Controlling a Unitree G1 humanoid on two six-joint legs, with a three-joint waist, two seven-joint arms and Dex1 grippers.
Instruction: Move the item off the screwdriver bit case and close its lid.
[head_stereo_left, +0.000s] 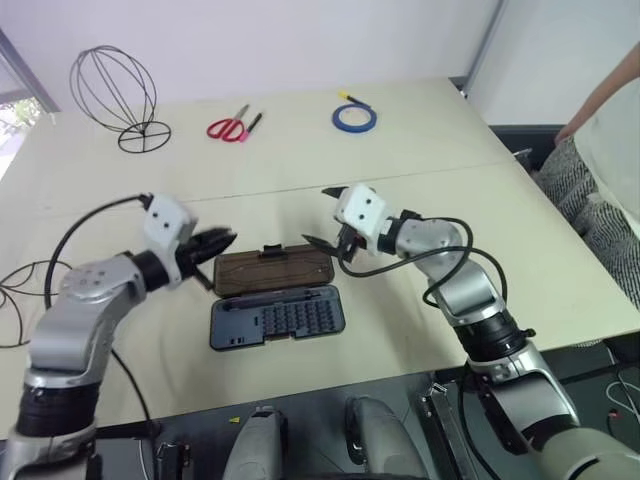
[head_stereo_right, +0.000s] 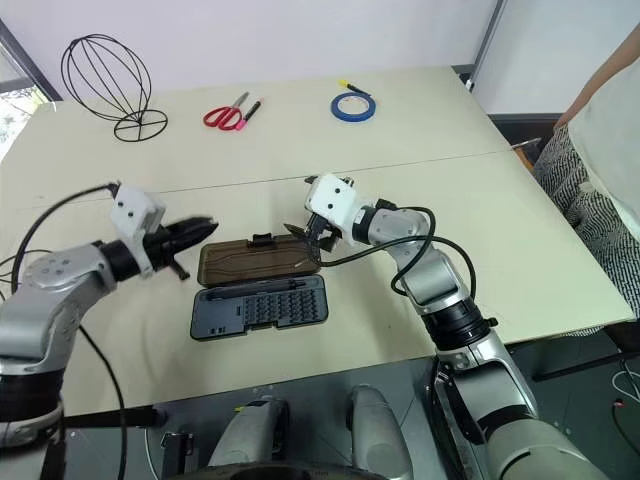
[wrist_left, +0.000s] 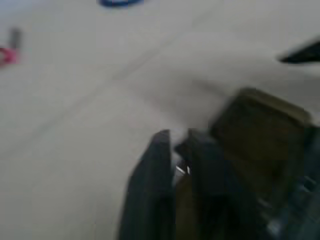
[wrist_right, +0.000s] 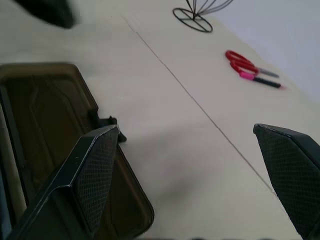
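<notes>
Nearby: scissors (head_stereo_left: 229, 128), tape roll (head_stereo_left: 354, 118) | case (head_stereo_left: 277, 316) open, unobstructed | left jaws closed, empty | right jaws wide, empty

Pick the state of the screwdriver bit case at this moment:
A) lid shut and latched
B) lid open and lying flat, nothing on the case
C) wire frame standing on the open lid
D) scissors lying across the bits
B: the lid lies flat behind the screwdriver bit case, bare, while the wire frame stands at the table's far corner.

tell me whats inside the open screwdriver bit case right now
The screwdriver bit case lies open, showing rows of small bits and a long slot along its far edge. Its brown lid lies flat behind it. Nothing rests on either; individual bits are too small to tell apart.
</notes>
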